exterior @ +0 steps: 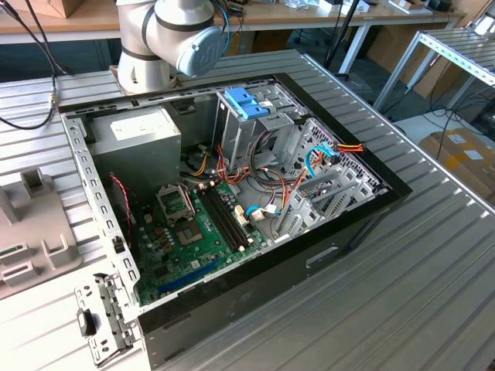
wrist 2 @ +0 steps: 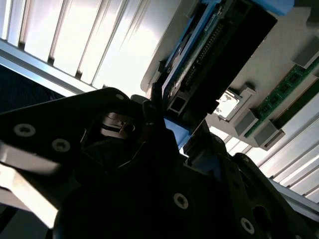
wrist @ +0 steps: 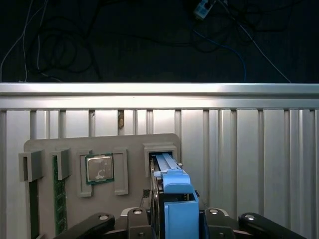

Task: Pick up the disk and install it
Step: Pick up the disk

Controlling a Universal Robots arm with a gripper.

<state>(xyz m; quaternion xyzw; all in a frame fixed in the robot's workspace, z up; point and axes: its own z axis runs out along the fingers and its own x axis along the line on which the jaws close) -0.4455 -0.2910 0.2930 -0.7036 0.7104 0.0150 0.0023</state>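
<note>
We are watching the claw [wrist: 175, 223] straddling the disk [wrist: 172, 186], upright in a tray [wrist: 134, 142] slot beside a chip [wrist: 99, 168] and memory sticks [wrist: 59, 194]; we cannot tell its grip.

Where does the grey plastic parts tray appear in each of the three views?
Exterior view: the grey plastic parts tray lies at the exterior view's left edge.
First wrist view: the tray holds the blue-framed disk upright in a slot.
Second wrist view: the tray lies beyond the disk.
Shared landmark: the ribbed metal table.
</note>
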